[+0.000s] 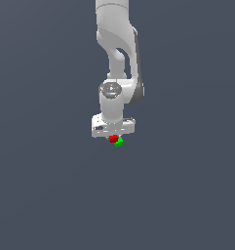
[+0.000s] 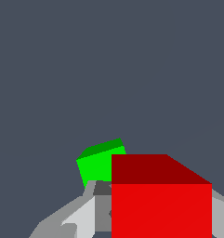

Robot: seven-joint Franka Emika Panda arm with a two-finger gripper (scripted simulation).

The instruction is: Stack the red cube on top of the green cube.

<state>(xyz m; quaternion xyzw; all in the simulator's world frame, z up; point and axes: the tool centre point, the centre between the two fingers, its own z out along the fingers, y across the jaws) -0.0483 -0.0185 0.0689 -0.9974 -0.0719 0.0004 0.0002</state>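
Here, in the exterior view, the arm reaches down and its jaws point(image 1: 113, 137) sit right over the two blocks. The red cube point(image 1: 113, 138) is tucked under the hand, and the green cube point(image 1: 119, 142) touches it at about four o'clock, a bit lower. In the wrist view, the red cube point(image 2: 161, 200) fills the near part, with grey fingers point(image 2: 81, 216) on both sides, so the jaws look clamped on it. The green cube point(image 2: 98, 168) peeks out behind, turned a little. If red comes down off-centre, it could bump green or slide off.
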